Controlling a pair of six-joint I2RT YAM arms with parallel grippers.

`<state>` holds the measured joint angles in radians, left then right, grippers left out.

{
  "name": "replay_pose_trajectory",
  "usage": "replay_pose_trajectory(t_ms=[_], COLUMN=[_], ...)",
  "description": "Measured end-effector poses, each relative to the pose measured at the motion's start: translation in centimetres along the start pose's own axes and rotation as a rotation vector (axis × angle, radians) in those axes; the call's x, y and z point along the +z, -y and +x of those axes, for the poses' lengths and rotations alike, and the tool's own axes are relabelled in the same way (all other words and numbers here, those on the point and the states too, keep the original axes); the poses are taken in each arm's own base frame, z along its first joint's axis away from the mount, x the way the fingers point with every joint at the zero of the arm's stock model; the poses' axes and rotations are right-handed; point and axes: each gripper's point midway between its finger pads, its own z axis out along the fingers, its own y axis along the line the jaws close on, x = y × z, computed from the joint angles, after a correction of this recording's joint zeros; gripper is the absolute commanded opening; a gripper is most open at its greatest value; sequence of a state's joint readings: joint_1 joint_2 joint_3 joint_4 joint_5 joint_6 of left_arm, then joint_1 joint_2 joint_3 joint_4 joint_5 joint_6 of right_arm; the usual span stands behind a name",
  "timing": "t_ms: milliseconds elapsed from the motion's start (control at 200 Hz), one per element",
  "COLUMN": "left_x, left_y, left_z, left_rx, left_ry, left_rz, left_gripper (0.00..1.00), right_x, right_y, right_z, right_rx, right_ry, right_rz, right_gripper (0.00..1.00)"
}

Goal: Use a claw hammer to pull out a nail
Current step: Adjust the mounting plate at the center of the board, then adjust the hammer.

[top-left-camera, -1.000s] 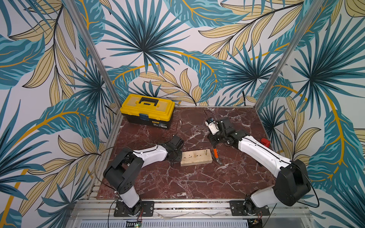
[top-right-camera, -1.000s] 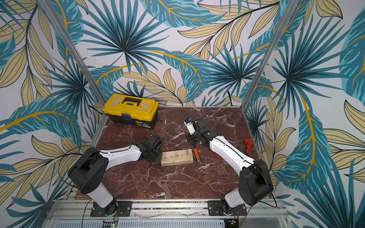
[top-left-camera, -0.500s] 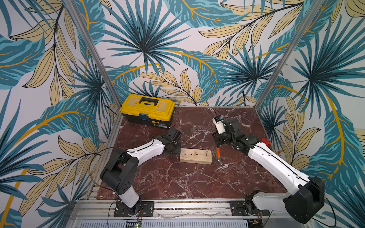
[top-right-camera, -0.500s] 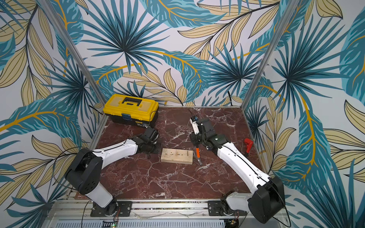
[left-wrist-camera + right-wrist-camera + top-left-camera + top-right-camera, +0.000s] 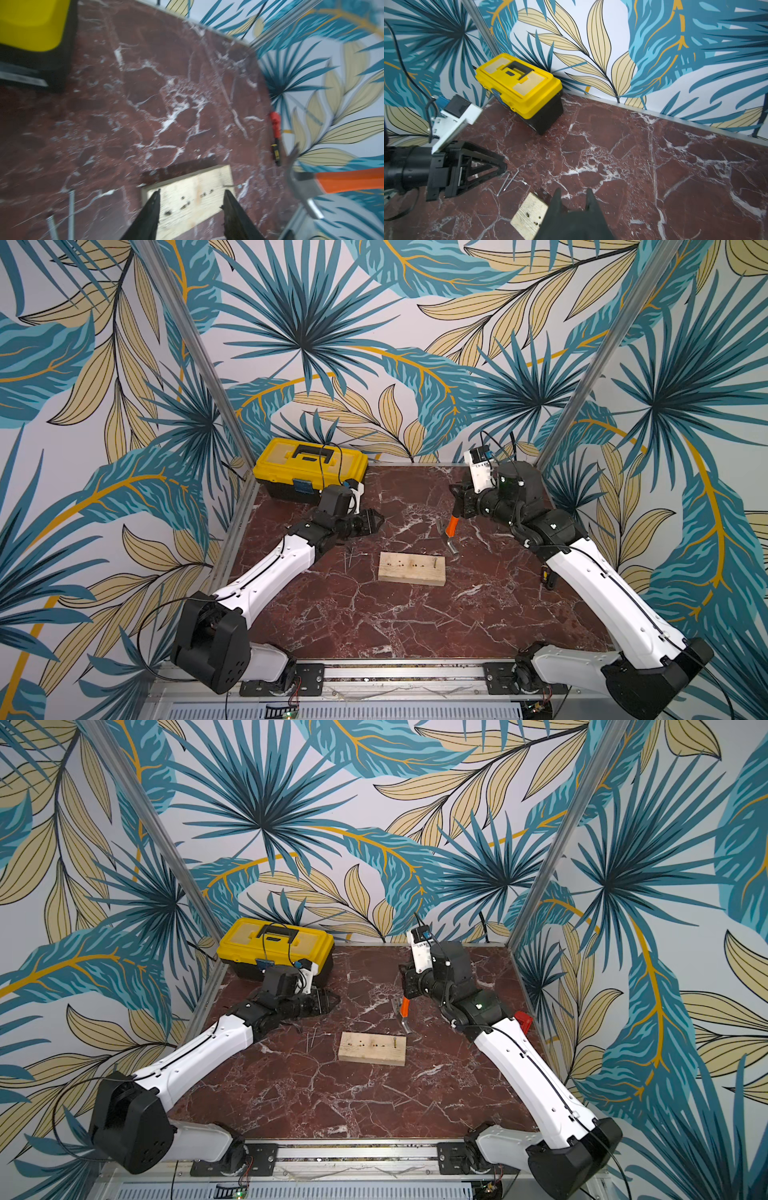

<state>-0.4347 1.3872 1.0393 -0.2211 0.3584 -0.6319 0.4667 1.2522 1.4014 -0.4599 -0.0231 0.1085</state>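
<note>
Right gripper (image 5: pixel 459 508) is clamped on the claw hammer (image 5: pixel 452 526), handle up, silver head dangling just behind the wood block (image 5: pixel 411 569), at the end where one nail (image 5: pixel 393 1041) stands. That looks well placed to hook the claw under it. Left gripper (image 5: pixel 192 207) hangs empty, jaws apart, beyond the block's other end, probably ready to steady it.

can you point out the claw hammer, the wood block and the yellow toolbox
claw hammer (image 5: pixel 454 524): in a top view, on its orange upper shaft.
wood block (image 5: pixel 411 570): in a top view, on the middle of its top face.
yellow toolbox (image 5: pixel 278 466): in a top view, on its yellow lid.
</note>
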Motion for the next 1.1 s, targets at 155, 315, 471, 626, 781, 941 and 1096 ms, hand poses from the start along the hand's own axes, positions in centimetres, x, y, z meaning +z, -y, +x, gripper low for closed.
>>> replay_pose_trajectory(t_ms=[155,315,471,626,781,941,1096], left_x=[0.3,-0.3,-2.1,-3.4,-4.7,-6.4,-7.1], left_y=[2.6,5.2,8.1,9.3,10.5,12.0,12.7], left_z=[-0.3,-0.6,-1.7,-1.6,-2.1,-2.7,-2.6], left_rx=[-0.061,-0.072,-0.031,-0.019,0.003,0.038,0.043], left_ry=[0.027,0.052,0.113,0.157,0.198,0.238,0.232], left_rz=[0.202,0.382,0.556,0.681,0.767,0.854,0.908], left_gripper=[0.52,0.53,0.55,0.56,0.56,0.57,0.55], right_x=[0.4,-0.2,-1.1,-1.8,-2.3,-2.6,-2.1], right_y=[-1.3,-2.6,-3.6,-4.2,-4.5,-5.1,-5.7], right_z=[-3.6,-6.7,-9.2,-10.8,-11.8,-12.5,-11.8], right_rx=[0.073,0.17,0.249,0.301,0.354,0.405,0.465], right_ry=[0.097,0.212,0.304,0.357,0.396,0.429,0.427], right_rz=[-0.066,-0.151,-0.223,-0.278,-0.324,-0.389,-0.46], right_gripper=[0.0,0.0,0.0,0.0,0.0,0.0,0.0])
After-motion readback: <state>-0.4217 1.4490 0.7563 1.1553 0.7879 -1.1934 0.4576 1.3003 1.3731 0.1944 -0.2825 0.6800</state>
